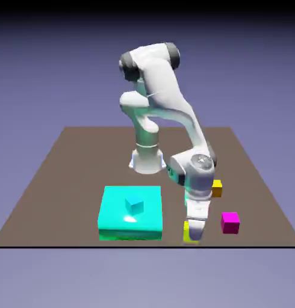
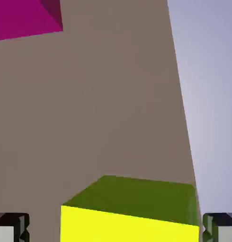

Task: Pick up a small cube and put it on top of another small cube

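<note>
So the lime-yellow cube (image 1: 187,231) sits flat on the brown table (image 1: 59,180), right up by the near edge, a bit toward the exterior view's right of the middle. It's a cube, so no real long axis to speak of. In the hand view it lies slightly skewed, one bright face toward the camera and its darker side face sloping away, with the table edge running just beside it.

The pincer (image 1: 194,233) is down at the cube with its jaws spread wide. The two fingertips (image 2: 11,227) show on either side of the lime-yellow cube with a little gap each side, so nothing is gripped.

The amber cube (image 1: 217,189) sits farther back, partly behind the arm, well apart from the lime one. A magenta cube (image 1: 230,222) is near the lime one, toward the exterior view's right. A small cyan cube (image 1: 135,205) rests on a big cyan slab (image 1: 114,222).
</note>
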